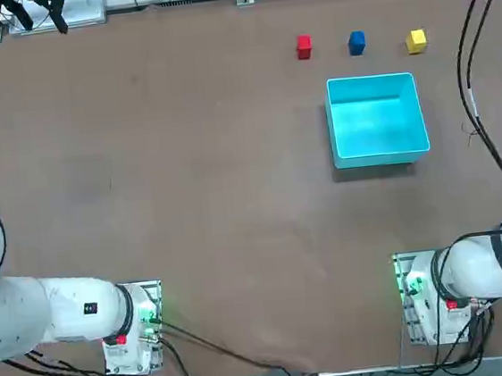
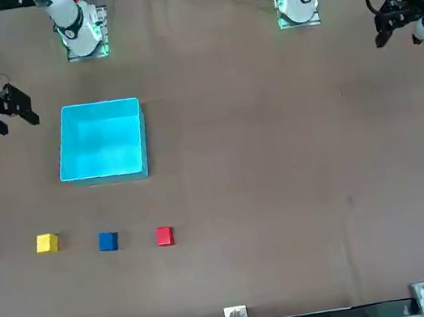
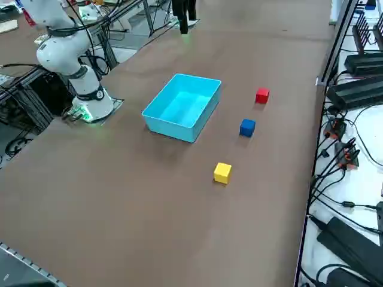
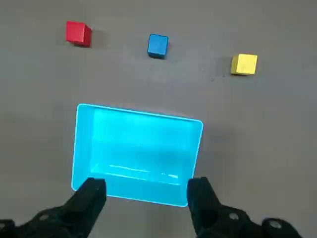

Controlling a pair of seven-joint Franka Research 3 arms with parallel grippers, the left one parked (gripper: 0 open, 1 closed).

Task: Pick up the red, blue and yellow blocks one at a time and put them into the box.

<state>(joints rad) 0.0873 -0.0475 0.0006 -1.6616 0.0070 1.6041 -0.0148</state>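
Note:
The red block (image 1: 304,47), the blue block (image 1: 357,43) and the yellow block (image 1: 416,41) stand in a row on the brown table, just beyond the far wall of the box (image 1: 374,81). The box is a cyan tray with nothing inside it. In the wrist view the same row shows past the box: the red block (image 4: 78,33), the blue block (image 4: 157,45), the yellow block (image 4: 244,64). My right gripper (image 4: 146,191) hangs high above the box's near side, open and holding nothing. In the front view the right gripper (image 2: 20,106) shows beside the box (image 2: 108,175).
Cables (image 1: 478,83) trail along the table's right edge in the top view. The right arm's base (image 1: 420,296) is bolted at the near edge. Power bricks and wires (image 3: 353,89) lie beyond the table's far side in the right side view.

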